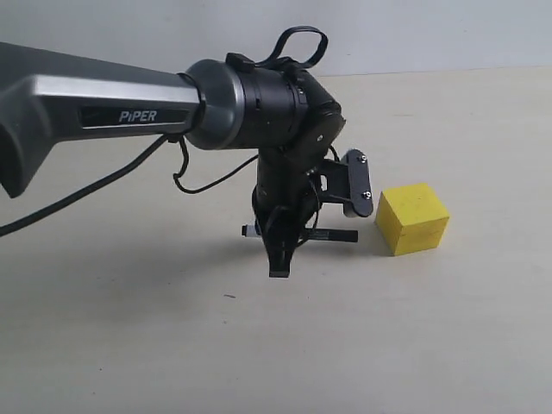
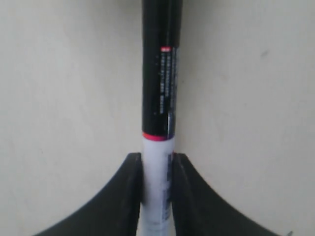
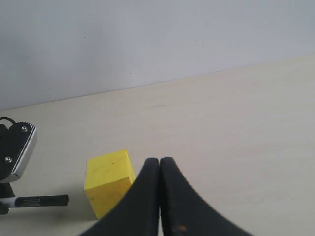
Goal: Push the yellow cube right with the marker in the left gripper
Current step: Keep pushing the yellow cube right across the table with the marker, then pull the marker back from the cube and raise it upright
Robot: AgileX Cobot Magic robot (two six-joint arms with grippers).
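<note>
left gripper (image 1: pixel 282 257) clamped on marker (image 1: pixel 332 235) at white barrel. held level, low over table (image 1: pixel 129 345), black tip pointing right, just short of yellow cube (image 1: pixel 412 218), not touching. right gripper (image 3: pixel 160 169) pinched together, empty. could spin cube instead of sliding it if pushed off-centre; could lose marker back thru jaws if pushed hard.

Grey-and-black arm (image 1: pixel 103 95) marked "PiPER", black cables (image 1: pixel 304 29), black claw (image 1: pixel 281 259)
</note>
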